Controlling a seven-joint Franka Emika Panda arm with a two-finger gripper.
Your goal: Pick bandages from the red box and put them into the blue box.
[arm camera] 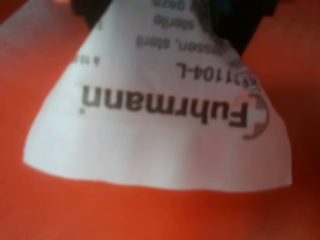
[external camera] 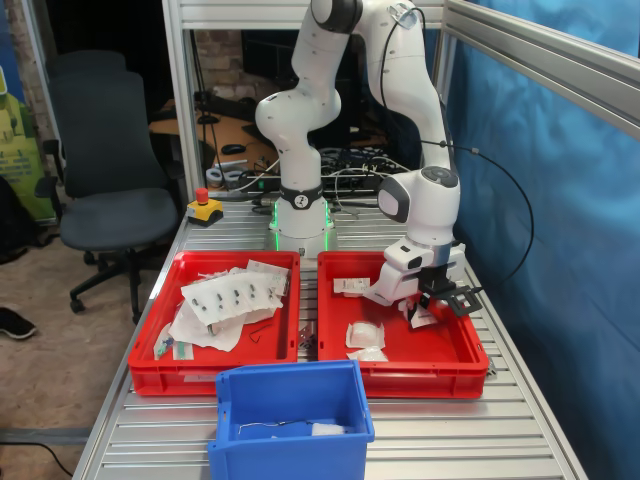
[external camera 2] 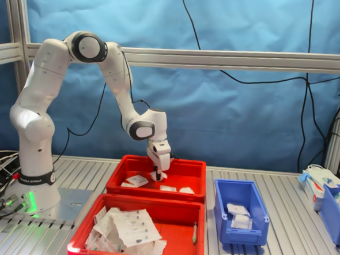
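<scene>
Inside red box (external camera: 470, 355), pincer (external camera: 425, 310) gripping bandage (arm camera: 165, 120).

Red trays (external camera: 215, 375) – two; blue bins (external camera 2: 238, 233) – two; arm (external camera: 420, 205) – one; office chair (external camera: 105, 170) – one.

Open air lies between the red box (external camera: 470, 350) and the blue box (external camera: 290, 385), only their rims intervening.
</scene>
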